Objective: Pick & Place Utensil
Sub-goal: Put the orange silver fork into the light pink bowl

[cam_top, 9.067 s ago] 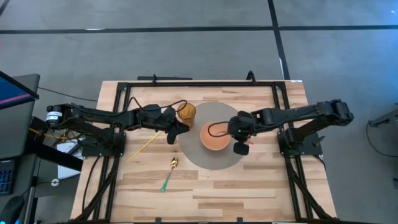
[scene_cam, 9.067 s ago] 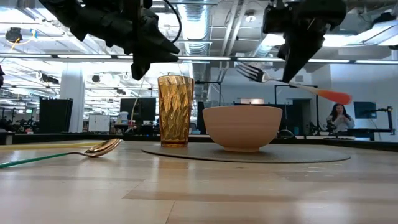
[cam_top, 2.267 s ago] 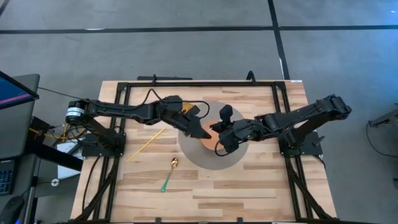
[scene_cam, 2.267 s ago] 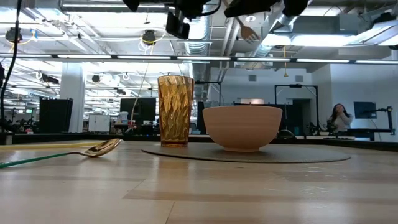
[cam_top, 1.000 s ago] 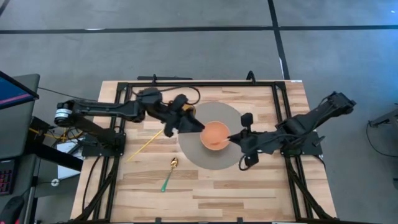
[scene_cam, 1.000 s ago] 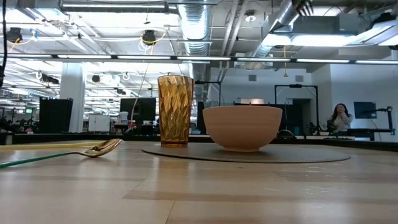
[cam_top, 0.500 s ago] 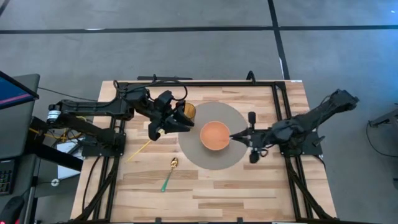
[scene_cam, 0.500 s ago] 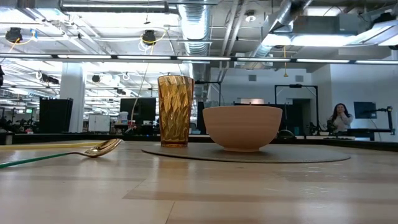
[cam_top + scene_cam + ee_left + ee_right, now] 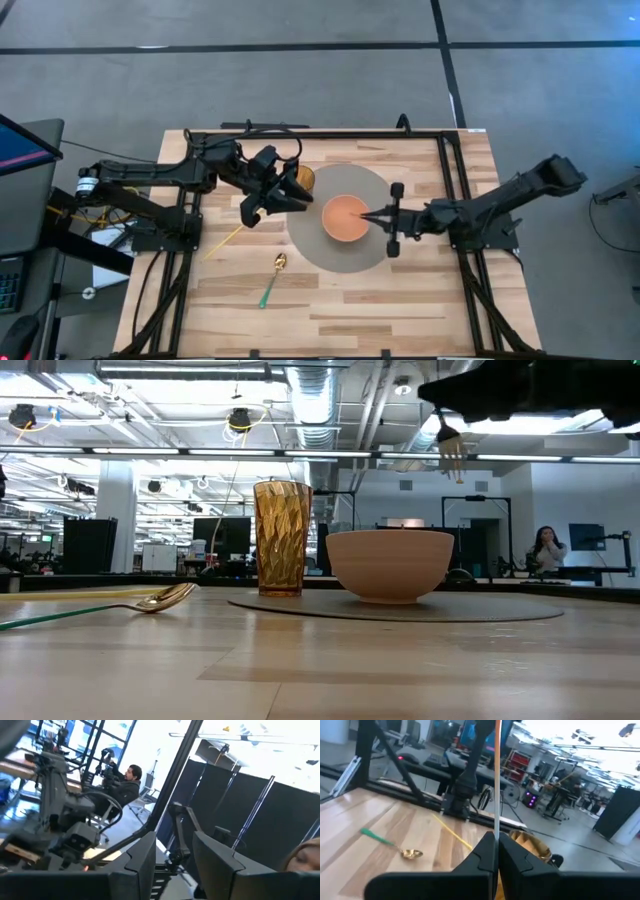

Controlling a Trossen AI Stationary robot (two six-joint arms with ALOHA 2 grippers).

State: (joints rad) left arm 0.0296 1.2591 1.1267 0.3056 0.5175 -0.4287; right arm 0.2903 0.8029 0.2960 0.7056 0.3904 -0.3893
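Observation:
My right gripper [image 9: 384, 216] is shut on a fork with an orange handle [image 9: 496, 790], just right of the orange bowl [image 9: 345, 218]. The fork's tines [image 9: 450, 445] hang above the bowl's right rim [image 9: 440, 536]. The bowl stands on a round grey mat [image 9: 335, 260]. An amber glass [image 9: 300, 178] stands at the mat's far left. My left gripper [image 9: 268, 197] is open and empty, raised left of the glass. Its fingers [image 9: 142, 865] point out at the room. My right gripper pinches the fork's orange handle [image 9: 496, 827] between its two fingers. The fingers come about level from the table's right side and cross the fork. The fork hangs upright between them, tines lowest, lifted clear of everything.
A gold spoon with a green handle [image 9: 272, 280] lies on the wood left of the mat's near side. A thin yellow stick [image 9: 232, 235] lies left of the mat. A black frame [image 9: 320, 133] runs round the table top. People show in the room beyond.
My right gripper has come down with the fork, which now shows in the low view above the bowl's right rim, and has turned. My left gripper has drawn back from over the mat toward the table's left, to beside the glass.

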